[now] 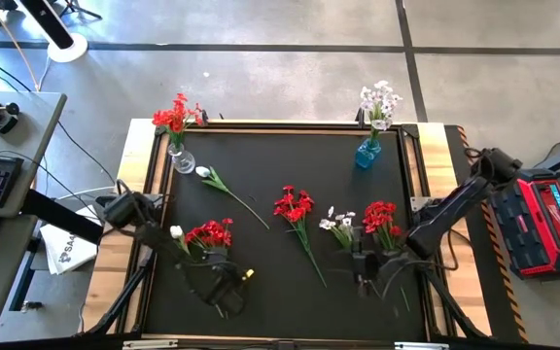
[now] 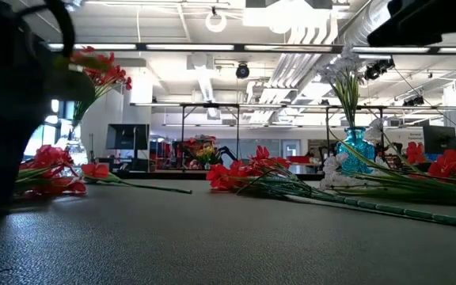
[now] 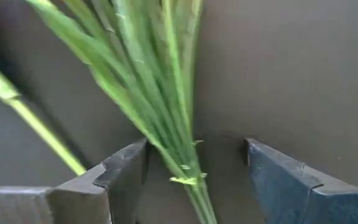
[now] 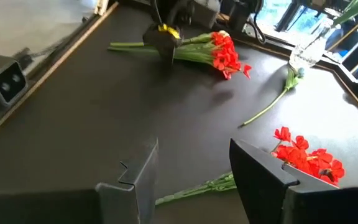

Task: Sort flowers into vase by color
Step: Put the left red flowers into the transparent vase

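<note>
Black-topped wooden-framed table (image 1: 261, 282), going left to right. Clear glass vase (image 1: 182, 158) at 11 o'clock holds a red spray. Single white-bud stem (image 1: 224, 190) lies just right of it. Left gripper (image 1: 224, 284) is low at 7 o'clock, jaws spread around the green stems of a red blossom spray (image 1: 208, 233) lying flat; stems run between the fingers (image 3: 114, 177), not pinched. A white bud (image 1: 176, 231) sits just left of those blossoms. Second red spray (image 1: 294, 206) lies flat at table centre, stem toward 5 o'clock. Small white blossom spray (image 1: 339, 223) lies beside a third red spray (image 1: 379, 216), both at 4 o'clock. Right gripper (image 1: 367, 268) hovers at 5 o'clock over their stems, jaws spread, holding nothing. Blue glass vase (image 1: 367, 153) at 1 o'clock holds white flowers.
</note>
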Controlling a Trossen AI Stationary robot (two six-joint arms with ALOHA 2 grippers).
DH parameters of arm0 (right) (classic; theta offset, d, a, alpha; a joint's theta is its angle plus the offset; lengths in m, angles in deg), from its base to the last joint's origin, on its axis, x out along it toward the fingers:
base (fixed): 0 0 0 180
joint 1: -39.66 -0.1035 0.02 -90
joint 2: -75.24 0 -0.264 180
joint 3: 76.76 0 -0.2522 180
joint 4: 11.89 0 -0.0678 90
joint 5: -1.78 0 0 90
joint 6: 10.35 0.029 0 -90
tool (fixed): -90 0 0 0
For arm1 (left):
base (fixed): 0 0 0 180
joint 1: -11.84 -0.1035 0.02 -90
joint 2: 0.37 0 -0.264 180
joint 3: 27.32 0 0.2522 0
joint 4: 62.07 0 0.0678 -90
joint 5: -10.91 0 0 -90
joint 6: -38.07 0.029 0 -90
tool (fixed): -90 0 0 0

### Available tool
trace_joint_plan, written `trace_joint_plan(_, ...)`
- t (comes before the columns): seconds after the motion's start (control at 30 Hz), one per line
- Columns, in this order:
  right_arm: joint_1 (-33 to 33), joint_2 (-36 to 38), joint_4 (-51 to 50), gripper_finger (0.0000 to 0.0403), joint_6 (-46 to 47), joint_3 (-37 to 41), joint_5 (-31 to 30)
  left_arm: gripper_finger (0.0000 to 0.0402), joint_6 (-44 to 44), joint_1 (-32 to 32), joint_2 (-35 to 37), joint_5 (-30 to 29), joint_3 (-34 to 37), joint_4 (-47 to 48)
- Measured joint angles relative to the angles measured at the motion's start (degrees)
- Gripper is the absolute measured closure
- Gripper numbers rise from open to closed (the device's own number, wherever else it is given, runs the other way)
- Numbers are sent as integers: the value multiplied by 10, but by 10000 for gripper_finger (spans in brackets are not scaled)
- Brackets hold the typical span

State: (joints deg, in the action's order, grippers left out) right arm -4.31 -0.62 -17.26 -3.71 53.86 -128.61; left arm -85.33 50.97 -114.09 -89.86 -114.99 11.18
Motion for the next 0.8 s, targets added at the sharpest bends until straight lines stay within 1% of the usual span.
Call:
trace_joint_plan(0.2, -12, 20, -9, 234, -2, 0, 0, 187, 42, -29, 2, 22, -1, 14)
trace_joint_plan(0.33, -19, 21, -22, 234, -1, 0, 0, 211, 84, -53, 4, 68, 0, 45)
trace_joint_plan(0.47, -28, 21, -37, 234, 0, 0, 0, 242, 130, -77, 3, 73, 0, 43)
trace_joint_plan(0.6, -37, 21, -45, 234, 0, 0, 0, 299, 177, -96, 4, 64, 0, 44)
trace_joint_plan(0.73, -46, 21, -86, 234, 31, 0, -15, 376, 212, -114, 4, 52, 0, 44)
trace_joint_plan(0.8, -49, 21, -112, 234, 59, 1, -17, 393, 229, -122, 5, 48, 0, 44)
